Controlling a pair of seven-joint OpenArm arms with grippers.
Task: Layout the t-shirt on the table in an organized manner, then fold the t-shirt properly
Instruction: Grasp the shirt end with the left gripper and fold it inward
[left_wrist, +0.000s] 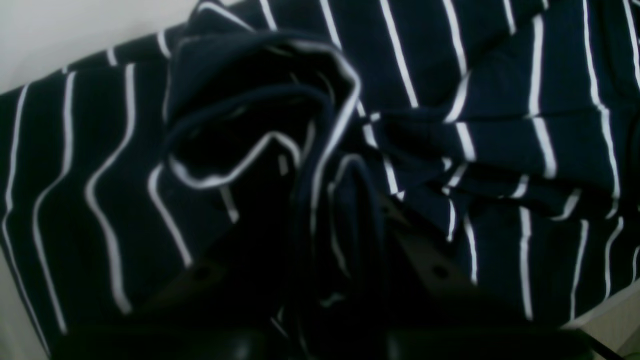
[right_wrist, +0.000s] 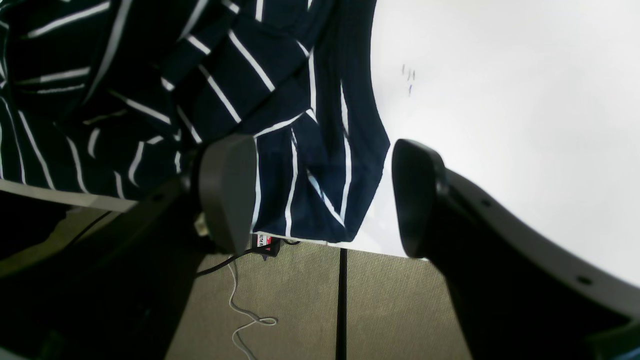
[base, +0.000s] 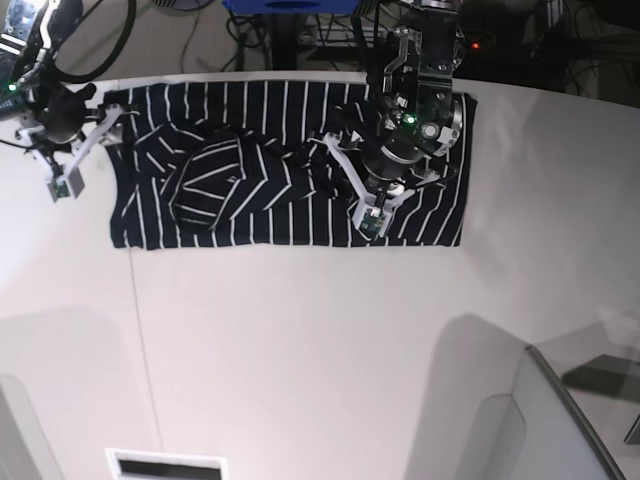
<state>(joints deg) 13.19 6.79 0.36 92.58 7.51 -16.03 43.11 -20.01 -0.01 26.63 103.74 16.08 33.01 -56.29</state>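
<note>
Starting at the left of the base view, your right claw (base: 70, 152) hangs with its jaws apart and nothing between them, just off the left end of the t-shirt (base: 290, 170), near the sleeve there. The t-shirt lies along the far edge of the tabletop (base: 320, 340), its long axis running left to right, stripes crossing it; which end is the collar I cannot tell. Toward its right end, your left claw (base: 372, 195) is closed on a gathered bunch of the fabric. The risk as I judge it: pull with that claw alone and the whole shirt may slide or the middle may wrinkle more, since the left end is unpinned and sits close to the table's far edge.
</note>
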